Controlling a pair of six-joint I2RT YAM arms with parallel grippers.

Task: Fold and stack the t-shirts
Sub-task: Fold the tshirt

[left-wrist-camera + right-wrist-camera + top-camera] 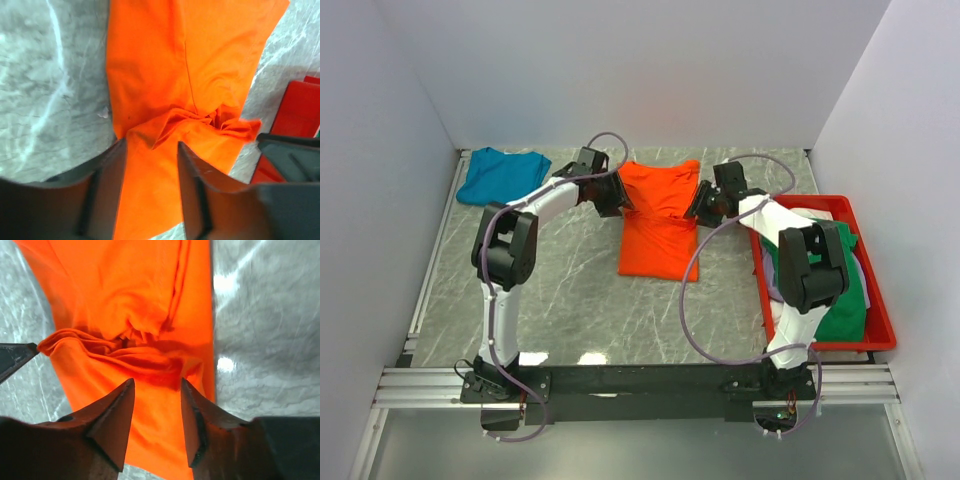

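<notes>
An orange t-shirt [658, 215] lies on the marble table, narrowed lengthwise, with a bunched crease across its middle [210, 120]. My left gripper [618, 200] hovers at its left edge. In the left wrist view its jaws [151, 144] stand open over flat orange cloth with nothing pinched. My right gripper [698, 208] is at the shirt's right edge, and in the right wrist view it is [157, 381] also open above the cloth [115, 290]. A teal t-shirt [500, 175] lies folded at the back left. Green [845, 300] and white [808, 213] t-shirts lie in the tray.
A red plastic tray [880, 330] stands along the right side of the table, partly under my right arm, and shows in the left wrist view [300, 107]. White walls close in the table at the back and both sides. A metal rail [430, 270] runs along the left edge.
</notes>
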